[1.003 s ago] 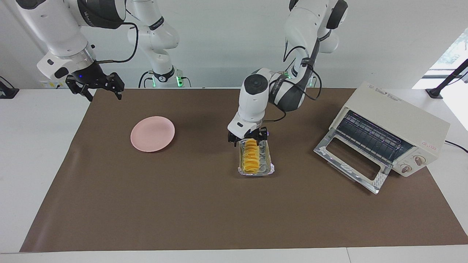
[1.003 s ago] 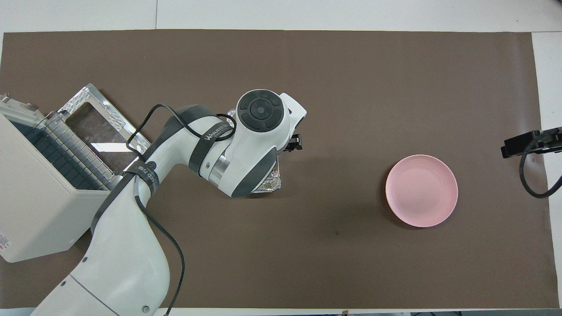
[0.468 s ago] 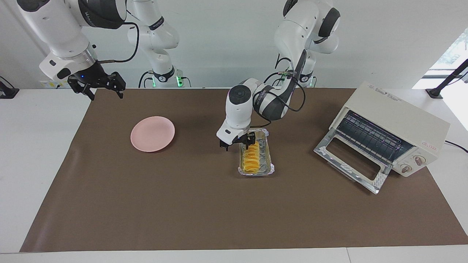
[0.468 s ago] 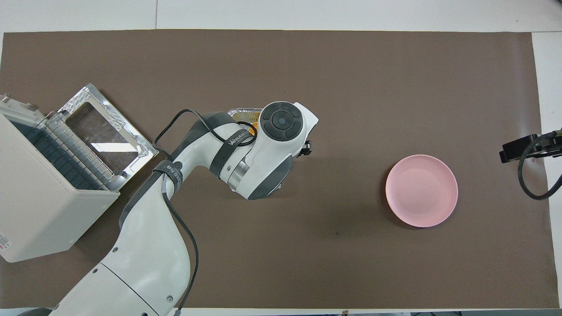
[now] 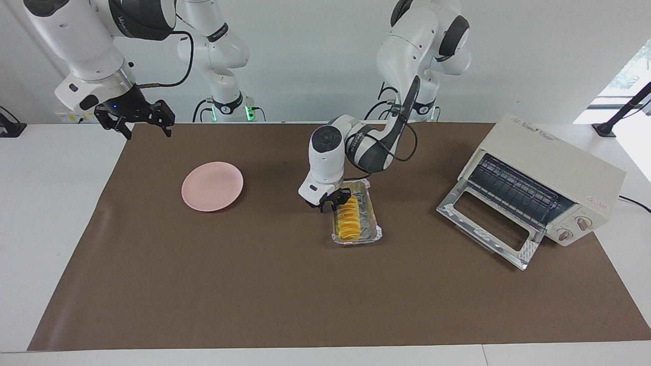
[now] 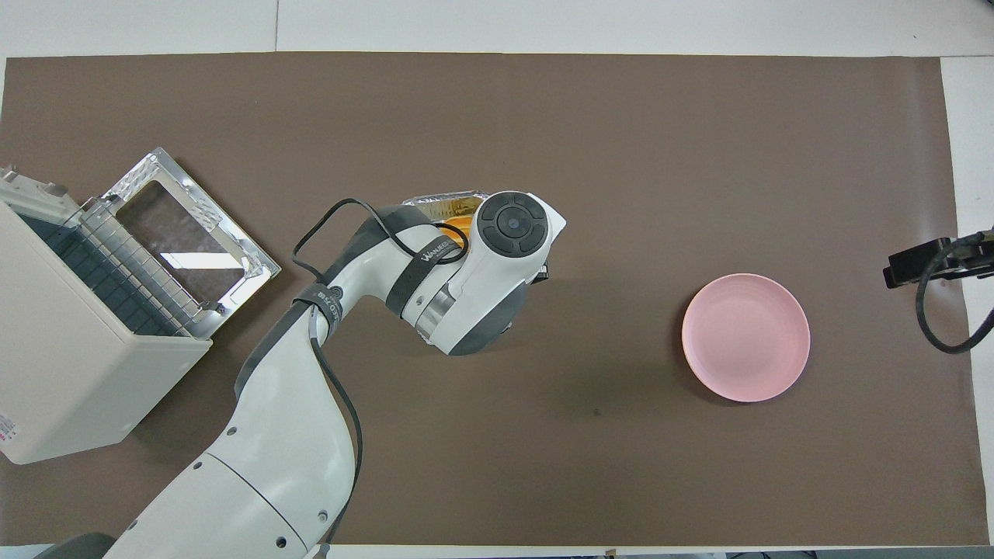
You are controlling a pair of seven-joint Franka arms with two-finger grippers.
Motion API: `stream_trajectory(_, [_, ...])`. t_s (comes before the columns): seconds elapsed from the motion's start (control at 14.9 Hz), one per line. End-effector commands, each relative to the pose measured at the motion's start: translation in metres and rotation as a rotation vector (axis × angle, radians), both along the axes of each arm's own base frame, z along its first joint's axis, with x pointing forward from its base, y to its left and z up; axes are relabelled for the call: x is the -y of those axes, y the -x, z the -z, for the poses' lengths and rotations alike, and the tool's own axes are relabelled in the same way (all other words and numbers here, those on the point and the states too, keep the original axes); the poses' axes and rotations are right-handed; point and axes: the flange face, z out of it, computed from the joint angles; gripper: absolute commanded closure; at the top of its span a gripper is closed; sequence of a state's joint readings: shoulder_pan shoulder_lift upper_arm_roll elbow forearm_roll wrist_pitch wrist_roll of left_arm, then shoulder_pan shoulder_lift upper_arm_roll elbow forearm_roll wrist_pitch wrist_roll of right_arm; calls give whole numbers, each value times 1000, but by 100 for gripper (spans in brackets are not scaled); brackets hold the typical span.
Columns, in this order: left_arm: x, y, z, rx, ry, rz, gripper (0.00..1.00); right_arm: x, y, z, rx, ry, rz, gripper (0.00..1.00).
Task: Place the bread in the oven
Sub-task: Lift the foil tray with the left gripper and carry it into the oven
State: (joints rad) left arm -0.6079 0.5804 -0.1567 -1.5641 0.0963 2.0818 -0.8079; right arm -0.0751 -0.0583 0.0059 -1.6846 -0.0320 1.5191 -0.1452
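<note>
The open oven (image 5: 539, 183) stands at the left arm's end of the table, well apart from the foil tray (image 5: 375, 223) where the bread (image 5: 349, 221) lies lengthwise toward the robots, the left gripper (image 5: 328, 202) closing at its long side, grip unconfirmed; the right gripper (image 5: 136, 119) waits open.

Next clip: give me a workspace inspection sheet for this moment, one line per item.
Surface: brown mat on white table.
Job's things: bread in foil tray; oven, door down.
Clutter: pink plate, toward the right arm's end.
Grippers: left gripper at the tray's rim nearest the plate; grip unclear. Right gripper open, waiting over the mat's edge.
Cables: black cable looped on the left arm.
Surroundings: white wall.
</note>
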Motion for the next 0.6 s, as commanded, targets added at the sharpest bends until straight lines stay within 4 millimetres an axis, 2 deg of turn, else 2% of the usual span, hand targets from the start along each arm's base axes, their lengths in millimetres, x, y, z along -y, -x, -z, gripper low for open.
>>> stream_trajectory(0.0, [-20, -15, -5, -1, -68, -41, 100, 0, 7, -1, -5, -5, -8, 0])
stream_trajectory(0.13, [-35, -25, -20, -3, -83, -76, 100, 0, 7, -1, -5, -6, -8, 0])
stream_trajectory(0.27, [-48, -37, -51, -21, -123, -130, 100, 0, 7, -1, -5, -6, -8, 0])
stream_trajectory(0.4, [-60, -53, -92, -12, -141, -234, 100, 0, 7, -1, -5, -6, -8, 0])
stream_trajectory(0.47, [-79, -64, -109, -7, -148, -273, 100, 0, 7, -1, -5, -6, -8, 0])
stream_trajectory(0.54, [-111, -81, -132, 12, -130, -338, 100, 0, 7, -1, -5, -5, -8, 0])
